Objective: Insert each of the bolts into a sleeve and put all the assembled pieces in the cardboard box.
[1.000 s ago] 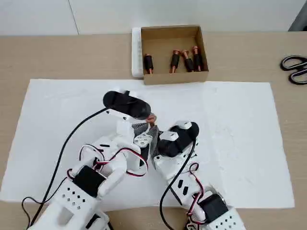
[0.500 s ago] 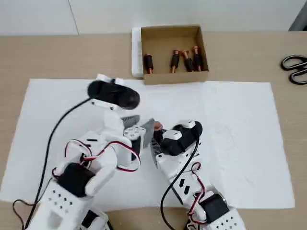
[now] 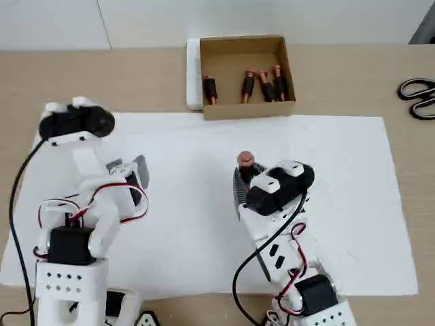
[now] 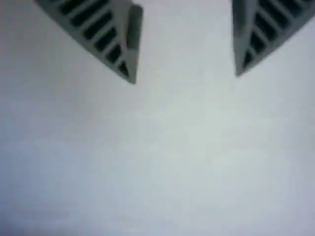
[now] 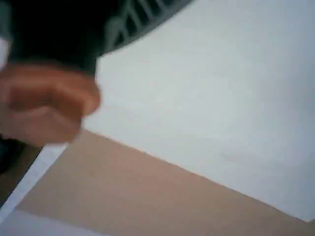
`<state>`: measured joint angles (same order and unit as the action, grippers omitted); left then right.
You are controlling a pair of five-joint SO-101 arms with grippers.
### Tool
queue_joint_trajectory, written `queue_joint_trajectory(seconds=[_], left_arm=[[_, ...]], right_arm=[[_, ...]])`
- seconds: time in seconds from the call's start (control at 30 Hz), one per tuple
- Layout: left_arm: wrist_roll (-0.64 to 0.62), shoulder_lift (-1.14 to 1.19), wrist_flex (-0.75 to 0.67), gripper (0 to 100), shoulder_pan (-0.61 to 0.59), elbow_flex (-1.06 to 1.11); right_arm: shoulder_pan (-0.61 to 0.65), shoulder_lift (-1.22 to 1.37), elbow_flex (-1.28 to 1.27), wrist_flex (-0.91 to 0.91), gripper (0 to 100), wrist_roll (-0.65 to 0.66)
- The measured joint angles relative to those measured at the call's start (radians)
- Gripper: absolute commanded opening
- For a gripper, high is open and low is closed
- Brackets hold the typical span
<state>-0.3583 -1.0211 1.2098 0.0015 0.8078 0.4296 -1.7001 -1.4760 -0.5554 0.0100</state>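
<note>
White paper sheet (image 3: 340,204) on tan table (image 3: 102,75); blk scissors (image 3: 418,99) far rt edge, off sheet.

Four copper-coloured bolts (image 3: 249,73) in black sleeves (image 3: 247,85) lie in the brown cardboard box (image 3: 248,109), far on the tan table (image 3: 102,75). The white paper sheet (image 3: 340,204) is plain; the left gripper (image 4: 184,78) has grey slatted fingers (image 4: 98,29).

Four assembled pieces (image 3: 210,89) (image 3: 247,85) (image 3: 266,87) (image 3: 279,82) in one cardboard box (image 3: 250,109) at 12 o'clock; a fifth piece (image 3: 245,161) at centre; one pair of scissors (image 3: 418,97) at 2 o'clock; one white sheet (image 3: 340,190); two robot arms (image 3: 102,204) (image 3: 275,197).
</note>
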Motion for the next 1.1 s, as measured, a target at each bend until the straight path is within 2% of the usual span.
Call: queue_joint_trajectory(seconds=[0.13,0.33,0.47,0.77,1.1], left_arm=[[0.0,0.0,0.0,13,-0.006,0.069],[0.0,0.0,0.0,12,-0.006,0.078],[0.002,0.0,0.0,12,-0.008,0.078],[0.0,0.002,0.0,12,-0.014,0.083],[0.0,0.0,0.0,12,-0.014,0.12]], right_arm=[[-0.06,0.209,0.138,0.132,0.4,0.058],[-0.164,0.713,0.48,0.296,0.4,0.074],[-0.203,1.056,0.74,0.305,0.4,0.074],[-0.203,1.78,1.349,0.305,0.4,0.074],[-0.204,2.372,1.904,0.272,0.4,0.002]])
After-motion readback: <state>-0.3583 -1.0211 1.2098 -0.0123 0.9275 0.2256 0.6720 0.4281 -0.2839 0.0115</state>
